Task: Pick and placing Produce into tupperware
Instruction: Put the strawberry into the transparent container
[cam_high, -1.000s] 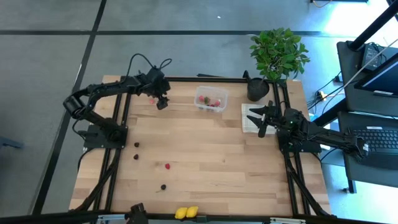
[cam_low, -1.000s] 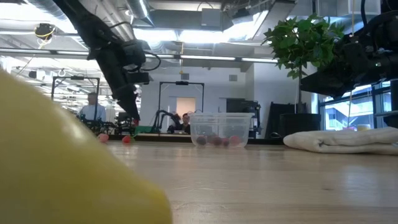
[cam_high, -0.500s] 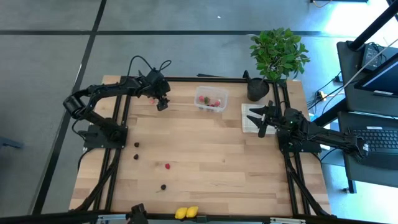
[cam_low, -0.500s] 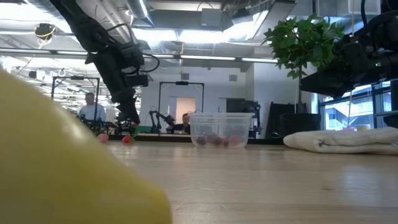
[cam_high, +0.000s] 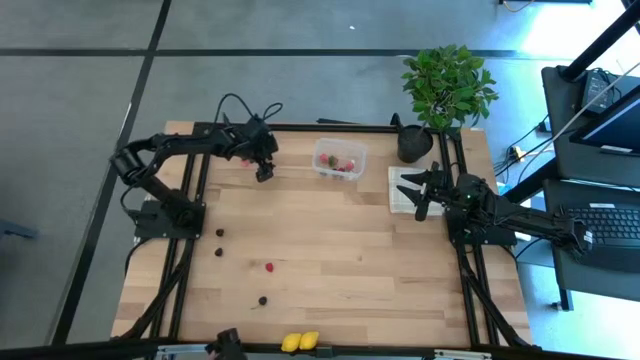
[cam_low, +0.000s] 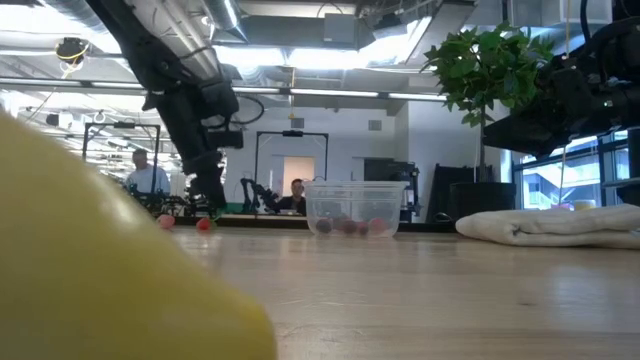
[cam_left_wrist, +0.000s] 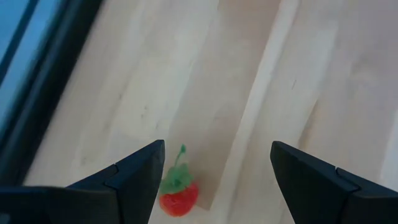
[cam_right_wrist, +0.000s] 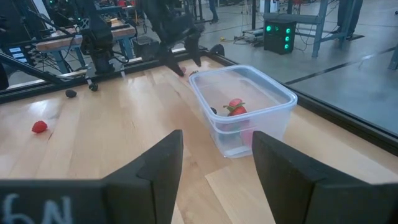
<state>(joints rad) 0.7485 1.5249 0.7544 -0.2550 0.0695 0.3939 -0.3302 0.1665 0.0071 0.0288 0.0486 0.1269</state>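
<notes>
Meanwhile the left gripper (cam_high: 264, 172), jaws spread, has moved down toward a red berry.

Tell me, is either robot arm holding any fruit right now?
No. The left gripper is open above a red berry without gripping it, and the right gripper waits open and empty near the tupperware.

Low view: a large blurred yellow mass (cam_low: 110, 270), probably one of the yellow lemon-like pieces close to the lens, fills the near left corner and hides the table behind it. Left wrist view: small red berry with a green stalk (cam_left_wrist: 178, 194) sits partly behind one dark finger (cam_left_wrist: 134, 177). High view: contents of the clear plastic tupperware box (cam_high: 339, 160) too small to count.
</notes>
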